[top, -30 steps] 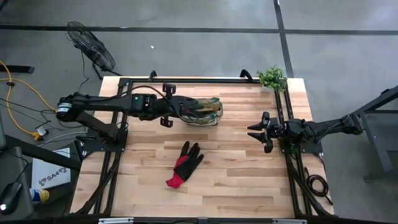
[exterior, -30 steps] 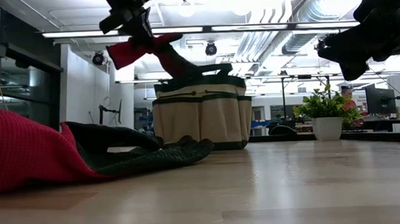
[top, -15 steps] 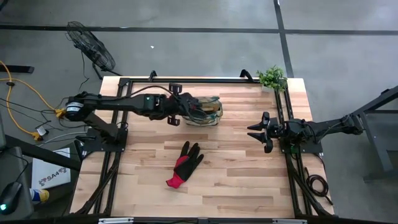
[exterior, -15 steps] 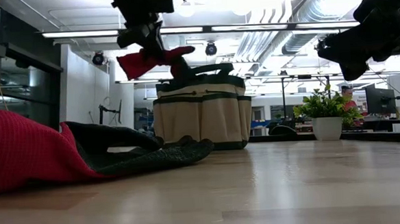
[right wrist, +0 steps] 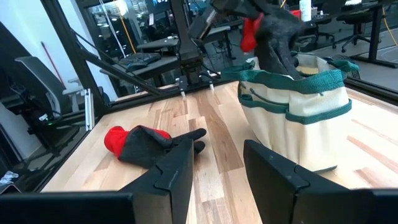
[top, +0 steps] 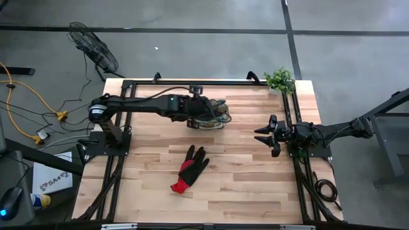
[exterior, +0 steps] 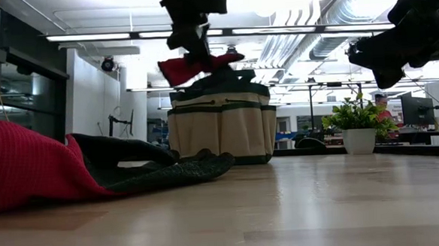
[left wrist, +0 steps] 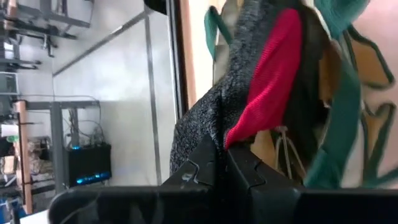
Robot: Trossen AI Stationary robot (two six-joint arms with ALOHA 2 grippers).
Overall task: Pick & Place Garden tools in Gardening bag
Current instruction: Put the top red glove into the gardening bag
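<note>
My left gripper (top: 197, 112) is above the olive-tan gardening bag (top: 214, 115) at the far middle of the table, shut on a black-and-red glove (exterior: 198, 66). The glove also shows in the left wrist view (left wrist: 261, 93) and the right wrist view (right wrist: 264, 28). A second black-and-red glove (top: 190, 168) lies flat on the table's middle. My right gripper (top: 261, 135) is open and empty, held above the table at the right. In the low view the bag (exterior: 221, 130) stands upright on its base. My left gripper pinches the glove between its two fingers, where the red cuff meets the black fabric (left wrist: 225, 140). It comes from above. The glove hangs below the fingers, over the bag's open top; whether its black finger end (right wrist: 280, 53) touches the bag I cannot tell.
A green potted plant (top: 280, 79) stands at the far right corner. Black frame rails (top: 192, 82) run along the table's far and side edges. Bare wood lies between the lying glove and the right arm.
My left gripper has gone toward the table's right edge with the glove, from beside the bag's left side to over the bag's top. The glove stays held and hanging below the fingers. The right arm and the lying glove have kept still.
</note>
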